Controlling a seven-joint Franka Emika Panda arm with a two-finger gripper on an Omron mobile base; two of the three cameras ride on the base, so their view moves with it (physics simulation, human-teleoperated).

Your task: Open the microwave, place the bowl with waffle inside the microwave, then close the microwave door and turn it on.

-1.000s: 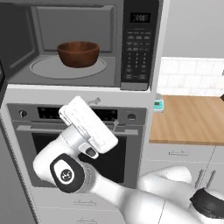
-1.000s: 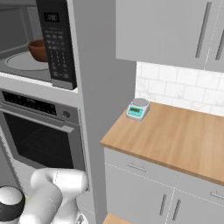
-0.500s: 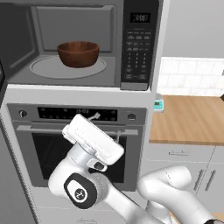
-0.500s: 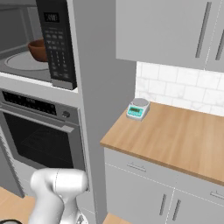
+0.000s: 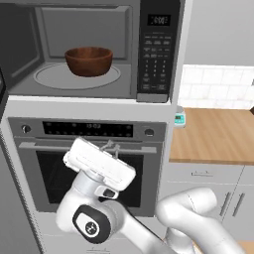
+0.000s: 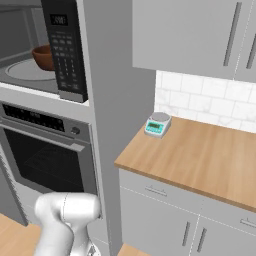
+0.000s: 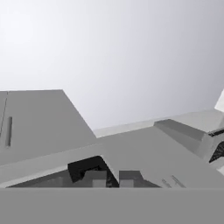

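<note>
The microwave [image 5: 89, 49] stands open, its keypad panel [image 5: 158, 54] to the right of the cavity. The bowl [image 5: 89, 60], dark brown wood, sits on the grey turntable [image 5: 49, 77] inside; its wall hides any waffle. From the other side the bowl [image 6: 44, 56] shows past the keypad [image 6: 66, 47]. Only a dark edge of the microwave door [image 5: 2, 94] shows at the far left. My gripper [image 5: 112, 147] hangs well below the cavity, in front of the oven, fingers up. In the hand view my gripper [image 7: 112, 178] has its tips close together with nothing between them.
A steel wall oven [image 5: 89, 168] with a bar handle sits right behind my hand. To the right runs a wooden counter [image 5: 213, 136] with a small teal scale [image 6: 156, 124]. Grey drawers lie below it and grey wall cabinets [image 6: 190, 35] above.
The hand has sunk from the oven's control strip down to the oven window, the elbow dropping with it. The fingers have closed. The bowl has stayed put.
</note>
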